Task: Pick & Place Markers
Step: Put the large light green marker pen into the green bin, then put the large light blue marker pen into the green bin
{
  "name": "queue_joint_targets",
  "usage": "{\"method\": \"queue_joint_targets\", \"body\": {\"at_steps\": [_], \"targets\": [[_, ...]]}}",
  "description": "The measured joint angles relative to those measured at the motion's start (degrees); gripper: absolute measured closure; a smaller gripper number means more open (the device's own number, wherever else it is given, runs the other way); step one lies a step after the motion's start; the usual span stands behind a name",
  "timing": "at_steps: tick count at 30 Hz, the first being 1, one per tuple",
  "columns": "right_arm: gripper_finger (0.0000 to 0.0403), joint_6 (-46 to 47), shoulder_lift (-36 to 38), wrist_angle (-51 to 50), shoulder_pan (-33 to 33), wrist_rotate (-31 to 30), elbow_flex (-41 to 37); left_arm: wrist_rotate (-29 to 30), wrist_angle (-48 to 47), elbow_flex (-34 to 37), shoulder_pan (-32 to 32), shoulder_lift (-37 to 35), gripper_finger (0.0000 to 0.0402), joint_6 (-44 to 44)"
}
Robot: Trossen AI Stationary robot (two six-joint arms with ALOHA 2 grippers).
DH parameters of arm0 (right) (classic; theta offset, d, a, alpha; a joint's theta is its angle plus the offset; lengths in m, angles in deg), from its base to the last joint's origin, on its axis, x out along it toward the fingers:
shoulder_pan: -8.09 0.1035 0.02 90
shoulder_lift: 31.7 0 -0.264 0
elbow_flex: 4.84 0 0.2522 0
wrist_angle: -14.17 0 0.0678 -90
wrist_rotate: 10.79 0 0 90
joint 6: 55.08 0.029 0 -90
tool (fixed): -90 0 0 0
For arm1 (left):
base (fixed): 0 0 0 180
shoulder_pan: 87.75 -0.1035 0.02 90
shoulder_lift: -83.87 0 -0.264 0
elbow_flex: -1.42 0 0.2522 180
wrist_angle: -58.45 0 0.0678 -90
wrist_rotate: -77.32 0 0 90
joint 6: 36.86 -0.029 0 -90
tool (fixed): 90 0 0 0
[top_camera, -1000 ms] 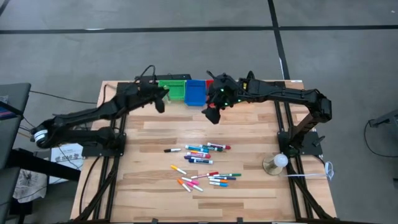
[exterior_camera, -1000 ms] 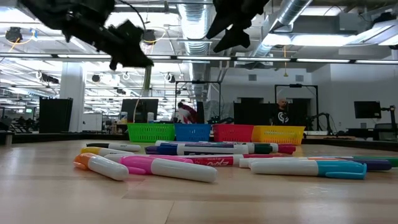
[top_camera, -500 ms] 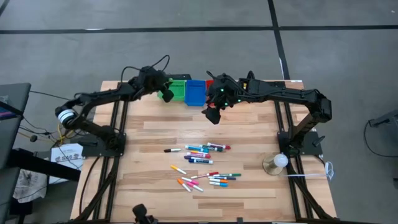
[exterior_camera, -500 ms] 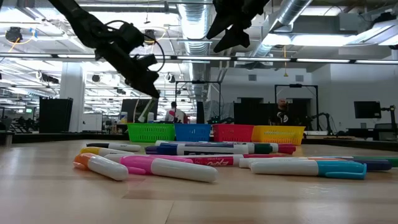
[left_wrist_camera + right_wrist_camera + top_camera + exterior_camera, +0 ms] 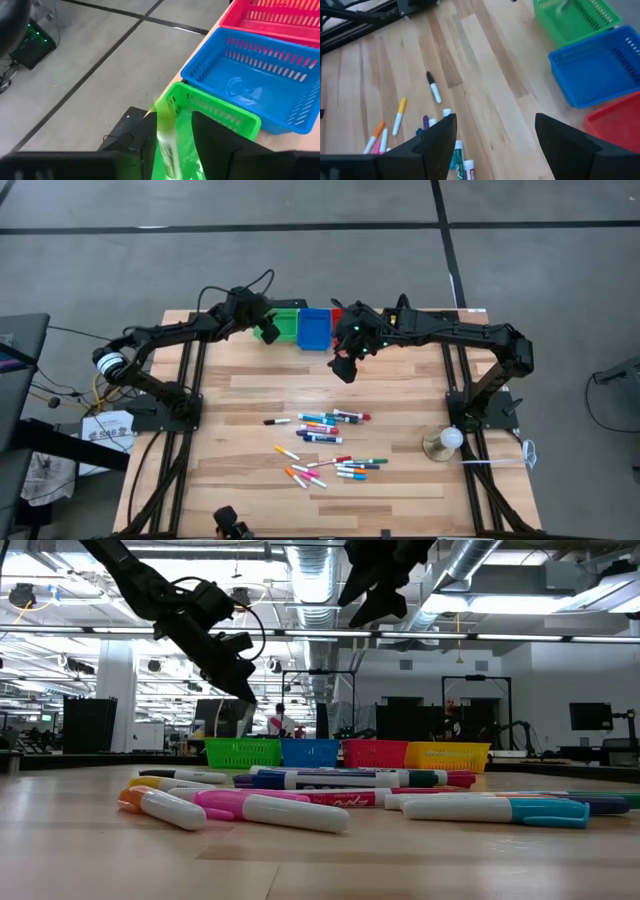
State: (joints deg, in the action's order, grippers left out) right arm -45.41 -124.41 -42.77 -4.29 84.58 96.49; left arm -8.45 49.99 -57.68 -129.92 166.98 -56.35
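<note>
Evidently little is finished: the left gripper (image 5: pixel 172 150) is gripping a green marker (image 5: pixel 167 140) over the green bin (image 5: pixel 283 322), the right gripper (image 5: pixel 490 137) is hanging spread and empty, and most markers (image 5: pixel 325 445) are lying on the table (image 5: pixel 400 390).

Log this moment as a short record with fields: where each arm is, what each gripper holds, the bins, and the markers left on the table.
left gripper: over the green bin, opening, a green marker dropping from it
right gripper: open, empty, hovers above the table near the blue bin
bins: green, blue, red bin, yellow bin in a row at the far edge
markers: scattered mid-table, none gripped by the right arm
</note>
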Motion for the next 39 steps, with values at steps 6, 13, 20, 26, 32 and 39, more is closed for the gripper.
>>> {"method": "queue_joint_targets", "body": {"at_steps": [6, 13, 20, 26, 32, 39], "targets": [[0.0142, 0.6, 0.0, 0.8, 0.0, -1.1, 0.0, 0.7, -1.5, 0.0, 0.2, -0.7, 0.0234, 1.6], [0.0142, 3.5, -0.8, 5.9, -0.1, -2.6, -0.1, 0.6, -8.0, 0.1, 1.0, -11.3, 0.0224, 5.3], [0.0142, 3.5, -1.3, 6.0, -0.1, -2.5, -0.1, 0.1, -7.8, 0.1, 0.9, -24.1, 0.0233, 8.1], [0.0142, 3.5, -1.3, 6.2, 0.3, -2.4, -0.1, -4.3, -7.8, 0.1, 1.0, -29.0, 0.0238, 8.2], [0.0142, 3.5, -1.3, 6.2, 0.4, -2.4, -0.1, -7.8, -7.9, 0.1, 1.0, -28.1, 0.0238, 11.7], [0.0143, 3.5, -1.3, 6.2, 0.4, -2.4, -0.1, -13.8, -7.9, 0.1, 1.0, -25.7, 0.0242, 17.9]]}}
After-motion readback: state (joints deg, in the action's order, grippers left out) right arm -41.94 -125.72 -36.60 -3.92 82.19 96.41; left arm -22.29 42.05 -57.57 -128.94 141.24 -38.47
